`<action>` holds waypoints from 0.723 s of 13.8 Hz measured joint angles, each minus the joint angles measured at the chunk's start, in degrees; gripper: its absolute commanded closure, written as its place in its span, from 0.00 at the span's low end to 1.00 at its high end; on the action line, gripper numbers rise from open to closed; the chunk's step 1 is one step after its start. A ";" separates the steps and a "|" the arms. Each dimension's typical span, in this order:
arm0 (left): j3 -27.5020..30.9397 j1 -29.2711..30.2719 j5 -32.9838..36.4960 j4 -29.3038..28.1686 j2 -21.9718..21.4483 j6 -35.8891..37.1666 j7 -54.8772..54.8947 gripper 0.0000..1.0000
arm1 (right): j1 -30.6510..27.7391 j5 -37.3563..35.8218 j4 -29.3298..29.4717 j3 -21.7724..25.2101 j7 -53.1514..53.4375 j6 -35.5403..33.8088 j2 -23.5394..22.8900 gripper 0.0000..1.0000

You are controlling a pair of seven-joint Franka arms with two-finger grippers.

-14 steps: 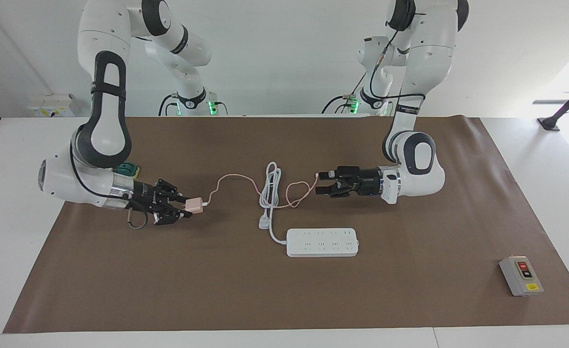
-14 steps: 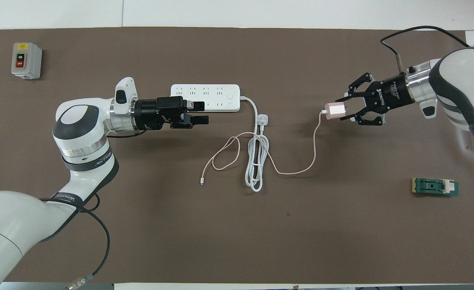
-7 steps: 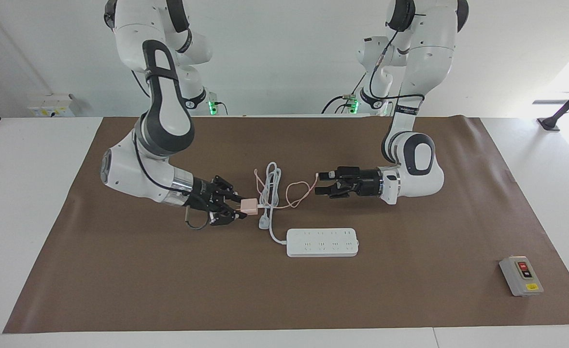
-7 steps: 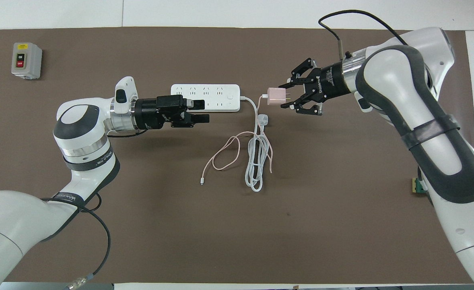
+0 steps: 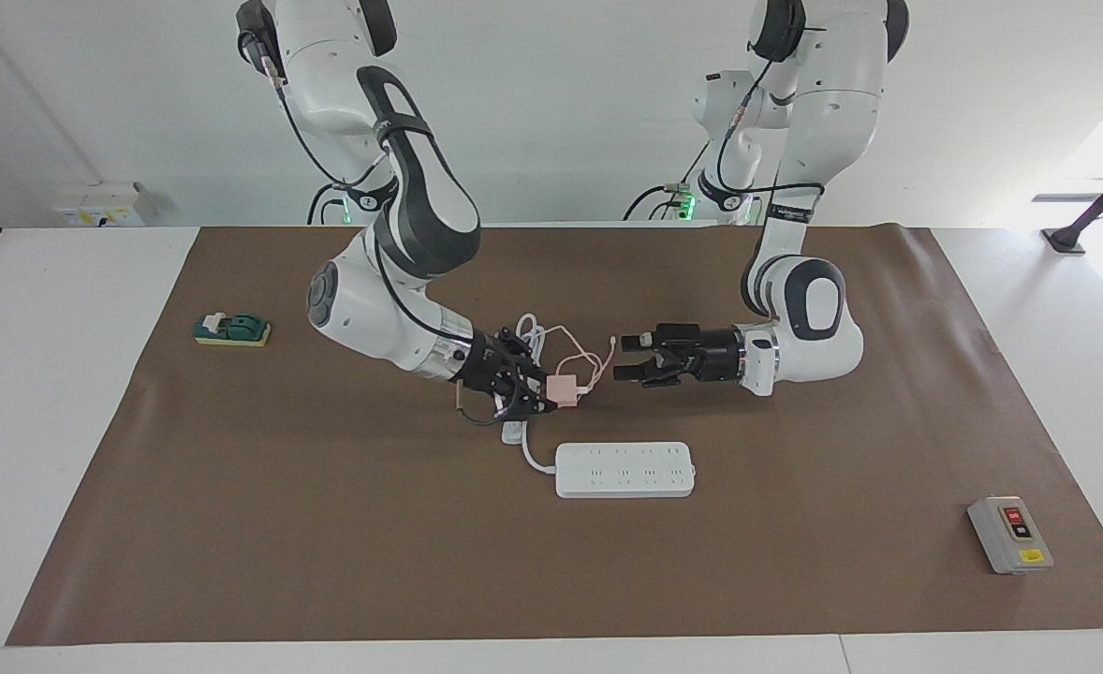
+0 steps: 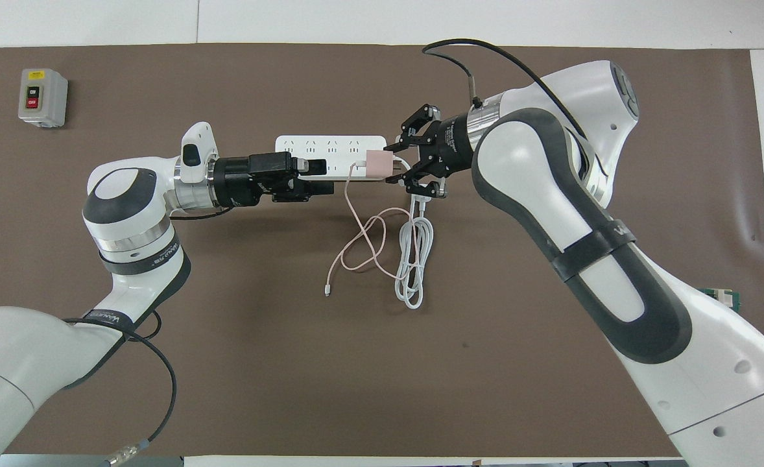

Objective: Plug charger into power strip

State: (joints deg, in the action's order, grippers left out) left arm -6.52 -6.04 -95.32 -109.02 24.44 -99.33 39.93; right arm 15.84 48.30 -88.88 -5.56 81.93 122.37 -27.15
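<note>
A: Fingers of the right gripper (image 5: 550, 397): clamped on what?
B: Clamped on the charger (image 5: 566, 390), pale pink cube pinched at the tips.
A: And where, that charger?
B: Up in the air, over the power strip (image 5: 625, 469) at its corded end, not touching it. Trailing a thin pink cable (image 6: 356, 243) down to loops on the brown mat (image 5: 327, 524), crossing the coiled white cord (image 6: 411, 259).
A: Power strip itself?
B: Lying flat near the middle of the mat, sockets up, a little toward the edge farthest from the robots. White plug (image 5: 512, 432) just beside its corded end.
A: Fingers of the left gripper (image 5: 619, 357)?
B: Spread apart, grasping nothing. Hovering level over the mat, close by the pink loops, pointing toward the right gripper.
A: Anything else?
B: Grey switch box (image 5: 1010, 534) near the mat's corner at the left arm's end, farthest from the robots. Small green piece (image 5: 231, 329) at the mat's edge at the right arm's end.
</note>
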 measured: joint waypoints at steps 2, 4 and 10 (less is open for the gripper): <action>0.08 0.04 0.00 0.00 0.00 -1.69 1.87 0.00 | 1.77 0.00 1.51 0.02 2.23 0.61 -0.40 1.00; 0.08 0.06 0.00 -0.01 0.00 -2.54 2.63 0.00 | 2.25 0.00 2.21 0.04 2.70 0.63 -0.65 1.00; 0.04 0.04 0.00 -0.03 0.00 -3.85 3.45 0.00 | 4.05 0.00 2.67 0.04 3.02 0.63 -1.15 1.00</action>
State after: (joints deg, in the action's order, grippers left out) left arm -6.48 -6.00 -95.32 -109.05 24.44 -103.17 43.38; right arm 19.89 48.30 -86.22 -5.52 84.95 123.00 -28.31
